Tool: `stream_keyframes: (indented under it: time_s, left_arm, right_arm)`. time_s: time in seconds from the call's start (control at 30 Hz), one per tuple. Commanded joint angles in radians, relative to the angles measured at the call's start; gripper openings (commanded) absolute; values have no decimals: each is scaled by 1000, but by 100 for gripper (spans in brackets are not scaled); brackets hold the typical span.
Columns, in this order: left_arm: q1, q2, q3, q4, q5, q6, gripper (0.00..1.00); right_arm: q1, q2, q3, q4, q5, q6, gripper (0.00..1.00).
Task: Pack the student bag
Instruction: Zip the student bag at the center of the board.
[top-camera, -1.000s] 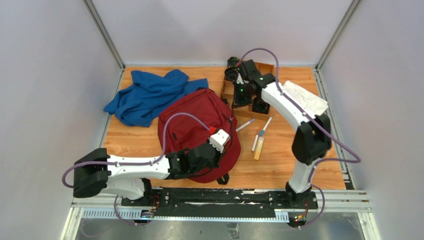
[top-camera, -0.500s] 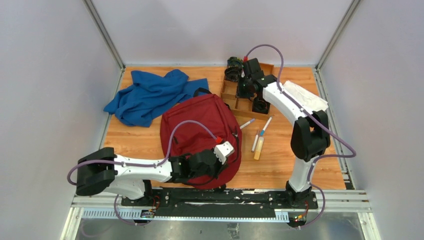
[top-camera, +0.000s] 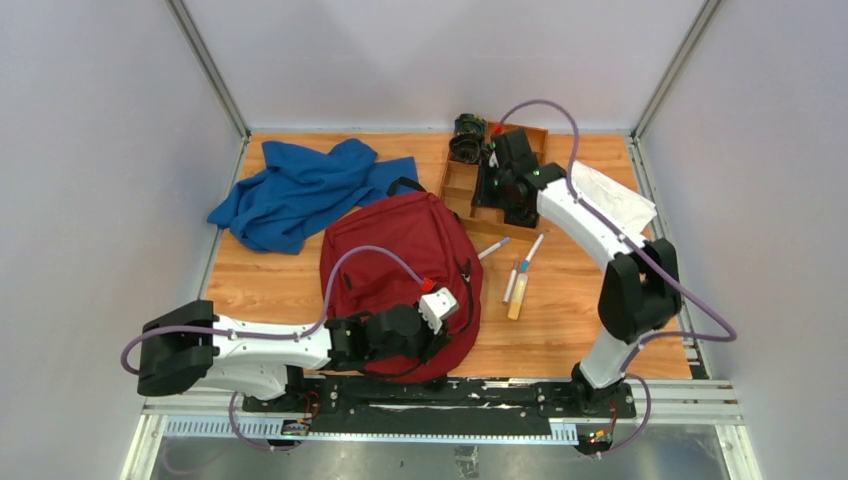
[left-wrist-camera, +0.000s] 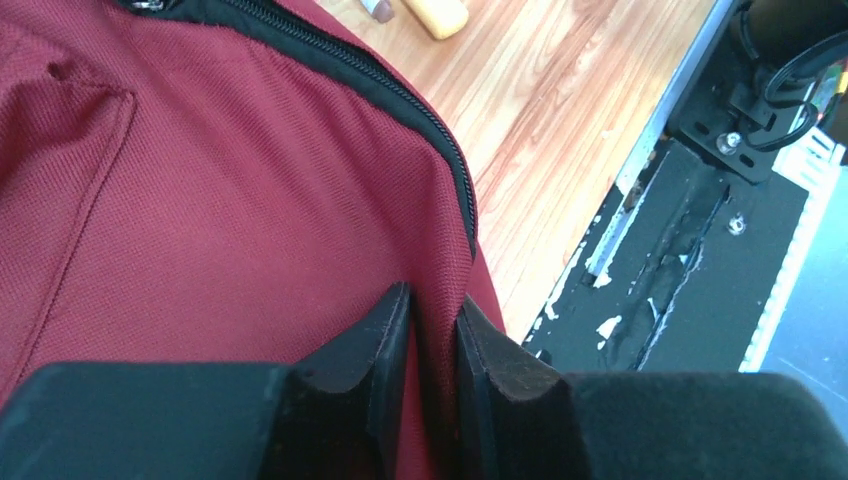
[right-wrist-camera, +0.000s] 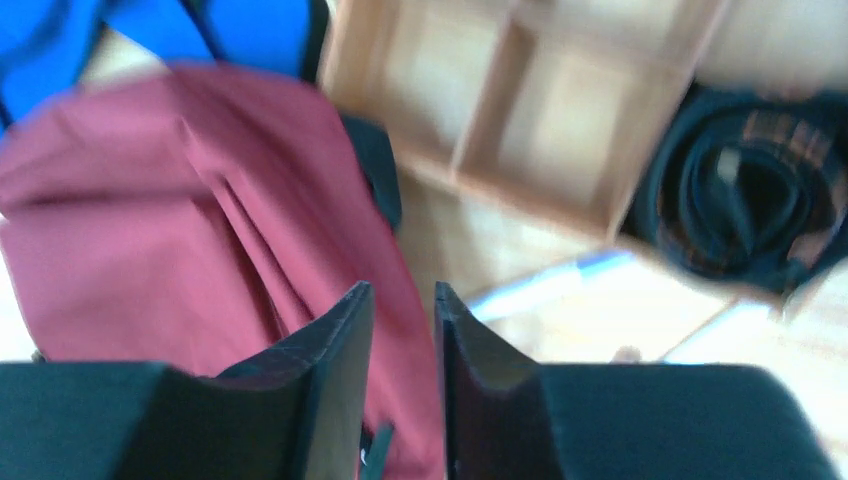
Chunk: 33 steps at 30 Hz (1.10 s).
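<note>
The dark red student bag (top-camera: 400, 250) lies in the middle of the wooden table, black handle toward the back. My left gripper (top-camera: 438, 332) is at the bag's near right edge, opening slightly around a fold of its red fabric (left-wrist-camera: 435, 300) just below the black zipper (left-wrist-camera: 400, 100). My right gripper (top-camera: 497, 188) hovers over the wooden tray (top-camera: 470, 185) at the back. Its jaws (right-wrist-camera: 403, 290) stand almost shut with a narrow gap and nothing between them. The bag (right-wrist-camera: 150, 230) shows below them, blurred.
A blue cloth garment (top-camera: 300, 190) lies back left. A rolled dark belt (top-camera: 466, 138) sits in the back left corner of the tray (right-wrist-camera: 520, 100), another roll (right-wrist-camera: 750, 210) also in the tray. Pens (top-camera: 527, 255) and a yellow marker (top-camera: 517, 300) lie right of the bag, a white sheet (top-camera: 610, 195) far right.
My left gripper has pulled the bag's near edge toward the front rail, and the bag slid nearer. My right arm has barely shifted over the tray.
</note>
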Motion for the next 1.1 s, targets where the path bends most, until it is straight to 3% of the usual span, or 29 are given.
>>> stream_keyframes:
  time_s: [0.0,0.1,0.23,0.4,0.47,0.6,0.9,1.07]
  left_arm:
    - [-13,-15,47,7,-6,-29,33]
    - [-14,-16,69,-7,-10,-35,49]
    - [-14,-50,85,-35,-31,-40,58]
    - [-12,-165,154,-202,-174,-50,60]
    - [-5,-207,204,-336,-268,-81,67]
    - [48,-255,268,-484,-245,-109,71]
    - [50,-229,273,-450,-156,-154,80]
    - [50,-166,203,-308,-59,-181,95]
  right_arm:
    - [98,-159,-201,-80,60,14,42]
    - [143,-229,-289,-100,81,61,51]
    - [207,-239,-325,-117,95,108,56]
    - [218,-181,-310,-136,91,133,50]
    - [220,-160,-308,-141,87,142,45]
    - [222,-140,-315,-144,88,161,44]
    - [223,-122,-329,-144,88,167,40]
    - [223,-117,-341,-136,77,171,34]
